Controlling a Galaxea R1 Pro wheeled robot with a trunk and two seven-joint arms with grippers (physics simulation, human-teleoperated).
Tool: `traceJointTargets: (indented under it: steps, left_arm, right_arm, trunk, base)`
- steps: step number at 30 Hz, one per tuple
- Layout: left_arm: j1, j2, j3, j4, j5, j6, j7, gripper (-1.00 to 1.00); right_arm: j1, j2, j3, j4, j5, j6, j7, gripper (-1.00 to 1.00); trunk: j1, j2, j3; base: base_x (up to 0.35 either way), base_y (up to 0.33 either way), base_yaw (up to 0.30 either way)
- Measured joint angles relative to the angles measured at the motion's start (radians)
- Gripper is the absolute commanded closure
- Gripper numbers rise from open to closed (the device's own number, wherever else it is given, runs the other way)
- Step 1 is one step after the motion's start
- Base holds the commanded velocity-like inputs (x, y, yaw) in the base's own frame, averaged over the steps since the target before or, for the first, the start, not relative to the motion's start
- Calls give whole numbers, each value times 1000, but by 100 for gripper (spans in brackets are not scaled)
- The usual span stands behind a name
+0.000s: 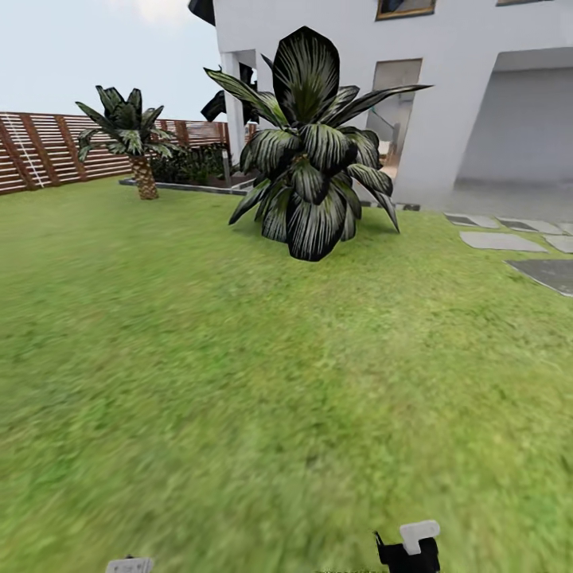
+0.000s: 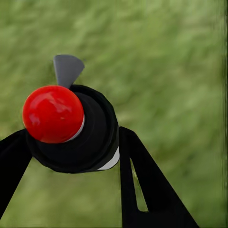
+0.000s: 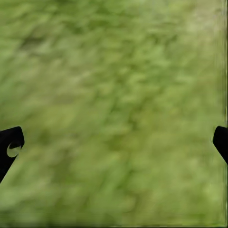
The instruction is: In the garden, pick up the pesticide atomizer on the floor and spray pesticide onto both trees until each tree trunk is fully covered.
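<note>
The pesticide atomizer (image 2: 92, 142), a small black bottle with a glossy red knob (image 2: 52, 114) and a grey nozzle tab, sits between the two black fingers of my left gripper (image 2: 73, 137), which is shut on it over blurred grass. My right gripper (image 3: 116, 141) is open, its two black fingertips far apart at the picture's edges with only grass between them. The two bare-trunked trees are out of view. Grey stone slabs of the floor (image 1: 501, 240) lie in the lawn at the far right.
A large dark broad-leaved plant (image 1: 310, 159) stands ahead in the middle of the lawn. A short palm (image 1: 131, 135) and a slatted wooden fence (image 1: 48, 147) are at the back left. A white house (image 1: 477, 95) rises behind. Open grass lies before me.
</note>
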Motion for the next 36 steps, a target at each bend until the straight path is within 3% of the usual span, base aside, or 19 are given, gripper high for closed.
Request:
traceJointTargets:
  steps: [13, 36]
  left_arm:
    - [0, 0, 0, 0, 0, 0, 0, 100]
    - [0, 0, -1, 0, -1, 0, -1, 100]
  right_arm:
    - [0, 0, 0, 0, 0, 0, 0, -100]
    - [0, 0, 0, 0, 0, 0, 0, -100]
  trunk:
    - [0, 0, 0]
    - [1, 0, 0]
  base:
    - [-18, 0, -300]
    - [-329, 0, -300]
